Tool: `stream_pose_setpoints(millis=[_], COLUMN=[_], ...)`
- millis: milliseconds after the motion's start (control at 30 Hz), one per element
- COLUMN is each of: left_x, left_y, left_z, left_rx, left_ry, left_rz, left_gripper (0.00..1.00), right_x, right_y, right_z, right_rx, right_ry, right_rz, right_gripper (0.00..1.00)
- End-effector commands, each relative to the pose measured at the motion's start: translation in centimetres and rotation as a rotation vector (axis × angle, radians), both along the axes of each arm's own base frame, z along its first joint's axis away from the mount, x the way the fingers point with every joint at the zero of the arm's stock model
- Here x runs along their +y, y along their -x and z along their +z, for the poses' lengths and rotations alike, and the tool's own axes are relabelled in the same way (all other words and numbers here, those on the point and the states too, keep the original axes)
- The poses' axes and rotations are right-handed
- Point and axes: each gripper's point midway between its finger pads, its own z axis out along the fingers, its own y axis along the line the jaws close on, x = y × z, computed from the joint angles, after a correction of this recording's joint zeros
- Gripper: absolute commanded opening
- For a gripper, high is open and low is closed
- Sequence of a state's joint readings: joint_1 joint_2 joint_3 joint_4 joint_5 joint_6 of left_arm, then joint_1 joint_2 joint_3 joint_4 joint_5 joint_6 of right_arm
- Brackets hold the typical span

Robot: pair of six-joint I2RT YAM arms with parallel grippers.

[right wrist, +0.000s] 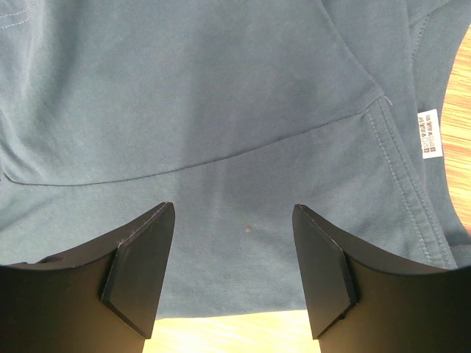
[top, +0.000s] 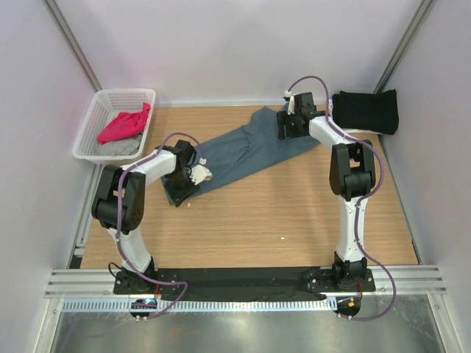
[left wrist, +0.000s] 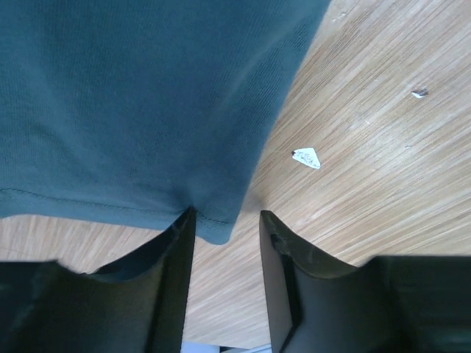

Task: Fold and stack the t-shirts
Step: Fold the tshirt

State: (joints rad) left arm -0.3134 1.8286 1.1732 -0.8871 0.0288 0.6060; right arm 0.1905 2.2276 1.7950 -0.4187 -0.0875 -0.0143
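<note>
One label [right wrist: 427, 134] on the blue-grey t-shirt [right wrist: 221, 110] shows only from right wrist.

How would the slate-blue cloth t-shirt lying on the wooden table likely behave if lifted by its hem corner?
Probably floppy: the slate-blue t-shirt lies flat with soft folds, so it would drape. Likely light; the knit looks thin. Pushed, it may bunch on the wooden table.

We had a white mesh basket [top: 87, 136] parked at the far left corner of the wooden table [top: 257, 213], and we spotted a couple of tiny white paper scraps [left wrist: 307, 157] on the bare wood.
</note>
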Motion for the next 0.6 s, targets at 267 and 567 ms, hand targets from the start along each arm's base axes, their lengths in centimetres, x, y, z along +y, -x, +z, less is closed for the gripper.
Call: stream_pose_setpoints(millis=[267, 567], left_x=[-1.4, -8.1], left_y=[2.1, 7.3], left_z=[-0.5, 4.0], left_rx=[0.117, 0.225], left_ry=[0.073, 0.180], left_rz=[0.020, -0.101], left_gripper=[0.16, 0.00], right_x=[-1.0, -1.2], right_y=[-1.7, -0.5], right_z=[2.7, -0.1], right_rx=[-0.095, -0.016], right_ry=[0.050, 0.080], right_rz=[-0.033, -0.017], right_gripper=[0.71, 0.70])
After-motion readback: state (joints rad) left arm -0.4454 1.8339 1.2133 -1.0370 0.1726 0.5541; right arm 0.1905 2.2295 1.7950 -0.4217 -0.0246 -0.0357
